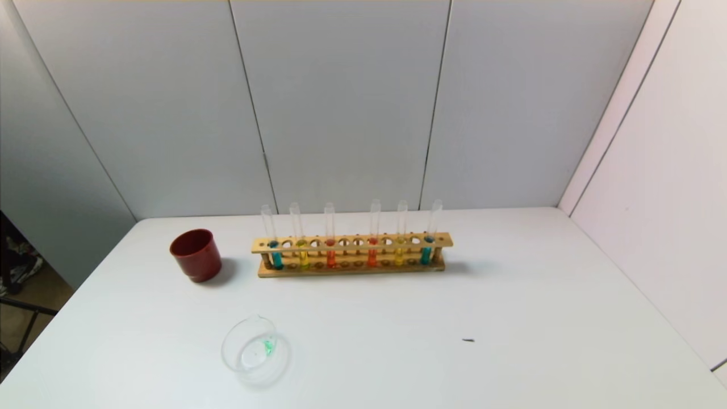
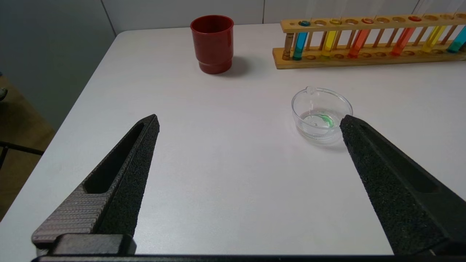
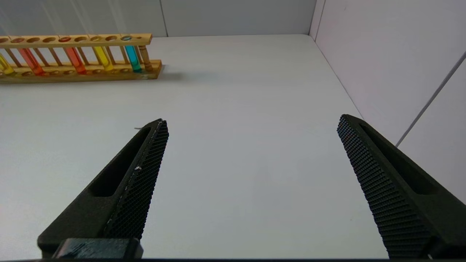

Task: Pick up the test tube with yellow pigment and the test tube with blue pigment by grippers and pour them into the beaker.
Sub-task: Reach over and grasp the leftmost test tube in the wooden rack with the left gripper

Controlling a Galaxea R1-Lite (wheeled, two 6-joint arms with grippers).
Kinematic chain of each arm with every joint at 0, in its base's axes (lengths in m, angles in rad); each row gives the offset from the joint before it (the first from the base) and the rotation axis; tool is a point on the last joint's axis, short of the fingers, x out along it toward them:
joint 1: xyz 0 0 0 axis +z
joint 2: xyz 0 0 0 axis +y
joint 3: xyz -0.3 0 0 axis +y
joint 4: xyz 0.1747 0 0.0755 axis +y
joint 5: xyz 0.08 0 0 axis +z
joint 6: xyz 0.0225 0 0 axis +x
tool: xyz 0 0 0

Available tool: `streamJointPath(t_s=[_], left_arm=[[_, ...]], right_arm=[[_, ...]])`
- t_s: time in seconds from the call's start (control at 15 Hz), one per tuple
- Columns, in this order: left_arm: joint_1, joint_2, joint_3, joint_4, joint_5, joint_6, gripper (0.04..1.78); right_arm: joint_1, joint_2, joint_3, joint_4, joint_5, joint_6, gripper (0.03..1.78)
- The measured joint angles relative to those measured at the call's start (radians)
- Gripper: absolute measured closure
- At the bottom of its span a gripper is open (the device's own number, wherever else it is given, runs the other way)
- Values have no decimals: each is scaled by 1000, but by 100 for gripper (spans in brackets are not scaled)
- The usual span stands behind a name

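A wooden rack point(image 1: 352, 243) at the table's middle back holds several upright tubes. Blue pigment tubes stand at its left end point(image 1: 276, 255) and right end point(image 1: 426, 251). Yellow pigment tubes stand second from the left point(image 1: 304, 257) and second from the right point(image 1: 399, 254). The clear beaker point(image 1: 254, 351) sits front left with a green smear inside; it also shows in the left wrist view point(image 2: 322, 113). My left gripper point(image 2: 249, 122) is open and empty above the table, short of the beaker. My right gripper point(image 3: 251, 122) is open and empty over bare table, well away from the rack point(image 3: 80, 69). Neither gripper shows in the head view.
A dark red cup point(image 1: 196, 255) stands left of the rack. Two orange-red tubes point(image 1: 330, 255) sit mid-rack. A small dark speck point(image 1: 468, 340) lies front right. Grey walls close the back and right; the table's left edge drops off.
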Motion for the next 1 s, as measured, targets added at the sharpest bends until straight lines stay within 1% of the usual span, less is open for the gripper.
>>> streamJointPath(t_s=[0.87,1.0], left_arm=[[0,0,0,0,0,1,7],[0,0,6,-19,2,16,7]], right_arm=[[0,0,0,0,0,0,11],[1,0,0,0,0,0,11]])
